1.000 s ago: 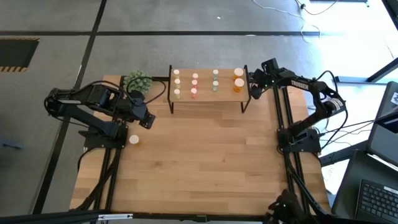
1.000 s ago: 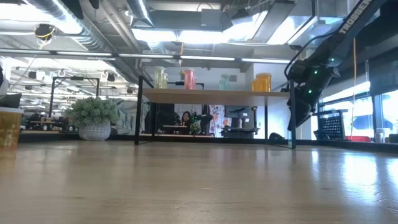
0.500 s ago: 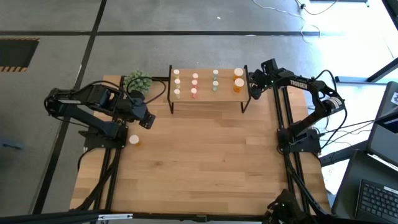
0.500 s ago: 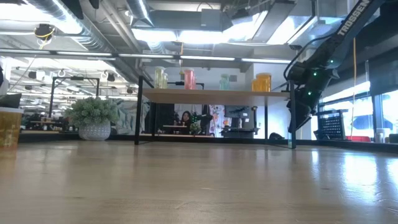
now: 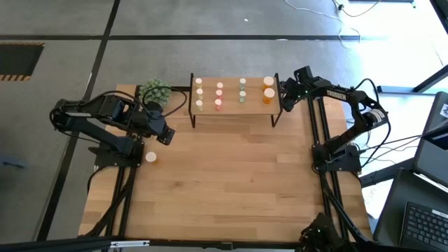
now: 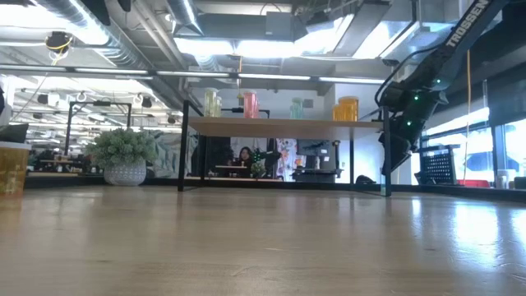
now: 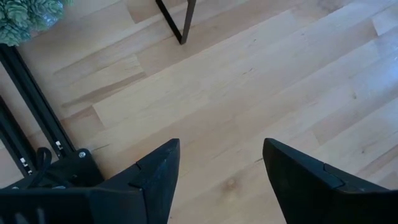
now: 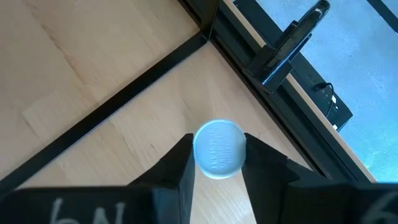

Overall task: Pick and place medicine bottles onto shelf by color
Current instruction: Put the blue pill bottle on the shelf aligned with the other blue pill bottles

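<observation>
The shelf [image 5: 255, 91], a light-wood board on thin black legs, stands at the table's far edge. Small bottles stand on it in columns: yellowish [image 5: 199, 94], pink-red [image 5: 219, 96], green [image 5: 242, 91] and two larger orange ones [image 5: 269, 89]. Another orange bottle [image 5: 150, 157] stands on the table near the left arm. My right gripper [image 5: 283, 96] hangs just right of the shelf's right end, shut on a white-capped bottle [image 8: 219, 149]. My left gripper [image 7: 221, 162] is open over bare table at the left side [image 5: 166, 137]. My right gripper pinches the bottle between its two fingers [image 8: 184, 163], coming from above and pointing down. Only the round white cap [image 8: 219, 138] shows; the body below is hidden by cap and fingers. Whether the bottle's base touches the table cannot be told.
A green spiky plant ball [image 5: 155, 91] in a pot sits at the shelf's left end. A black bar [image 8: 124, 102] runs close by the held bottle. The table's far edge with black frame rails [image 8: 273, 56] is near. Open tabletop [image 5: 231, 182] lies in front of the shelf.
My right gripper has hardly moved and has just closed on the bottle.
</observation>
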Controlling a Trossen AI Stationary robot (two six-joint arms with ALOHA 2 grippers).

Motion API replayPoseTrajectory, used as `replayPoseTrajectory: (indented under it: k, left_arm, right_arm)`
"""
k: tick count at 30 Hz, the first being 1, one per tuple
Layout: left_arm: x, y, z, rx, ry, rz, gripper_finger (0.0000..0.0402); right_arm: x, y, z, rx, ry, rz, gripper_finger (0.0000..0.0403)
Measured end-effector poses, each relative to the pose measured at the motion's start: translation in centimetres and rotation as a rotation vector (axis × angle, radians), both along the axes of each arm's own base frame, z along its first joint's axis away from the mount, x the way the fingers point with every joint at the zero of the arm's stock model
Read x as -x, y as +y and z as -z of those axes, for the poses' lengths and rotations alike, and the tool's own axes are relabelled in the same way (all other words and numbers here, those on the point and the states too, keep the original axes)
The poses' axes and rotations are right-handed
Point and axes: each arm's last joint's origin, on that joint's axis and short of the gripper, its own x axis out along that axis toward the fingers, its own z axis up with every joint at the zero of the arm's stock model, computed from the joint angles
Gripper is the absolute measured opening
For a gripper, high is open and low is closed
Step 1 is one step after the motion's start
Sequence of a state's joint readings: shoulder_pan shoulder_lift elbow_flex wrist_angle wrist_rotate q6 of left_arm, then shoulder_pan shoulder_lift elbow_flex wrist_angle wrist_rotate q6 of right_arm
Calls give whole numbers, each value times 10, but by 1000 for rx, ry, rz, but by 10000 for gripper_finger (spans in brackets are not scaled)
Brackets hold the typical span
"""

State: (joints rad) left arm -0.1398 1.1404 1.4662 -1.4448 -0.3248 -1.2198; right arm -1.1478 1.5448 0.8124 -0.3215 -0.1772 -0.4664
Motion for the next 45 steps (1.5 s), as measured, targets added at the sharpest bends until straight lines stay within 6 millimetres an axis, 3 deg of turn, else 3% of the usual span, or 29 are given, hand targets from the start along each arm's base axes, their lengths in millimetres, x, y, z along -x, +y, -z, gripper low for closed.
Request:
replayPoseTrajectory:
  k: [25, 37, 45]
  left_arm:
    - [0, 0, 0, 0, 0, 1, 226]
    - [0, 0, 0, 0, 0, 1, 224]
    - [0, 0, 0, 0, 0, 1, 226]
  right_arm:
    - [1, 2, -6, -16, -32, 62, 111]
    - [4, 9, -3, -104, -10, 84, 115]
    - [2, 4, -20, -139, 6, 88, 112]
